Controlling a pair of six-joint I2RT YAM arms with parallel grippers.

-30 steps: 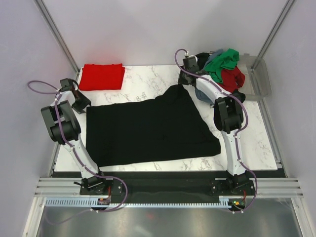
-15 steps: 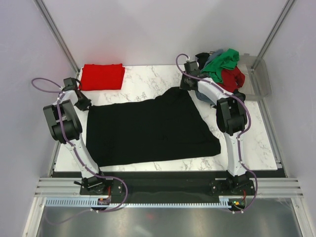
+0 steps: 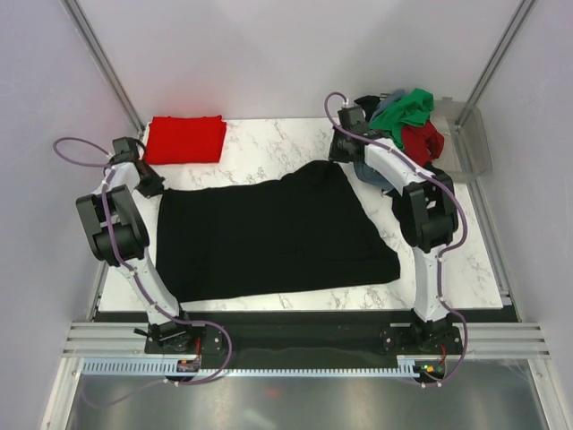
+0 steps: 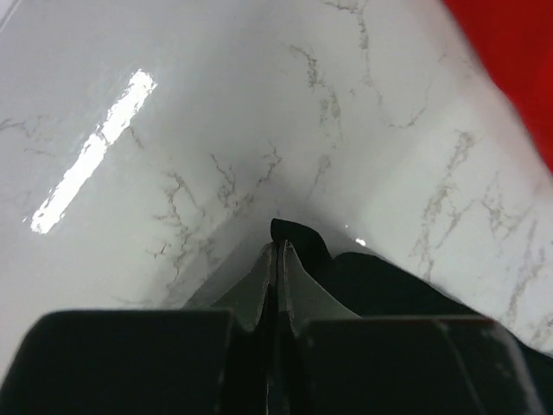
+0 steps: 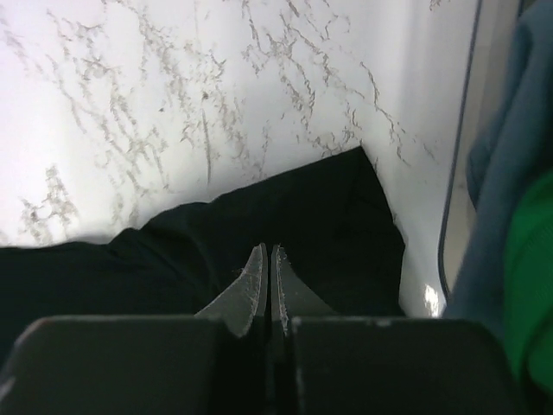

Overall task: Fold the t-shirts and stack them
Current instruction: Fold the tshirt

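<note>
Table: white marble, thin grey veining.
Large t-shirt, spread across the middle: plain black.
Folded t-shirt, far left: solid bright red.
Pile at the far right:
- green t-shirt on top
- darker red t-shirt beneath it
- grey-blue t-shirt beside the green
- a bit of black cloth on the pile's left

Left arm and right arm: white links, black joints, purple cables.
Walls: pale lilac-grey.
</note>
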